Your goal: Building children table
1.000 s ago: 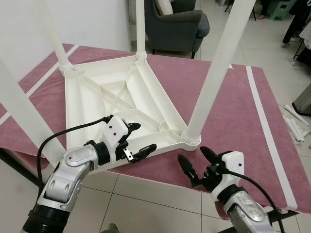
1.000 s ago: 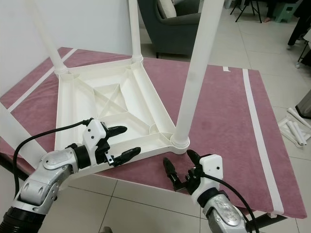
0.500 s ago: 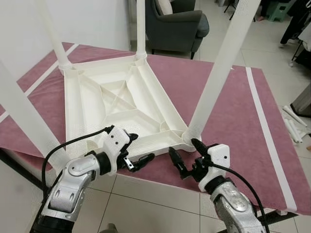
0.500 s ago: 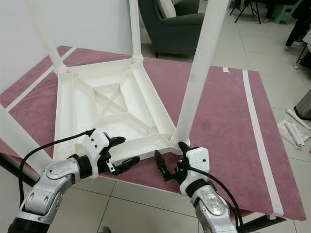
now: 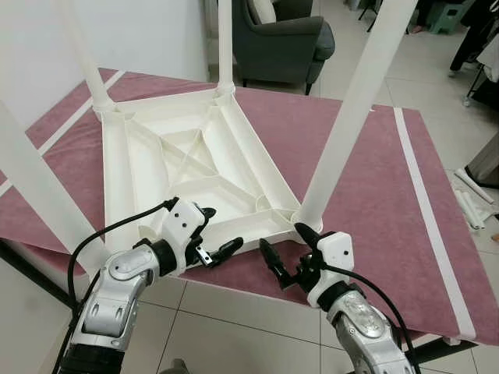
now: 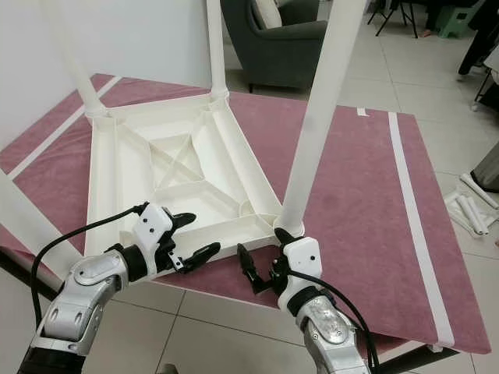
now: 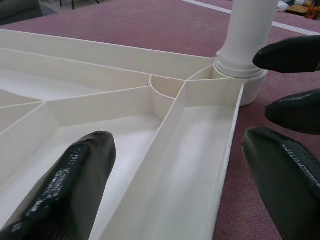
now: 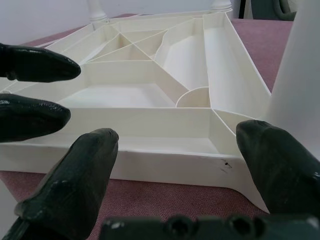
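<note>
The white plastic children's table (image 5: 187, 156) lies upside down on a maroon cloth, with its legs pointing up. The near right leg (image 5: 343, 117) stands in its corner socket (image 7: 240, 70). My left gripper (image 5: 217, 231) is open and straddles the table's near rim (image 7: 200, 165), one finger (image 7: 70, 190) over the inside and the other outside. My right gripper (image 5: 282, 238) is open just in front of the near right corner, facing the rim's outer wall (image 8: 165, 162). One of its fingers (image 8: 275, 165) is close beside the leg's base. Neither gripper holds anything.
The maroon cloth (image 5: 374, 179) with white stripes covers a worktable whose front edge runs just under my grippers, with tiled floor below. A grey armchair (image 5: 281, 39) stands behind. Loose white parts (image 5: 475, 199) lie on the floor at the right.
My right gripper has moved left to the table's near right corner. The left gripper has stayed at the near rim, shifting only slightly.
</note>
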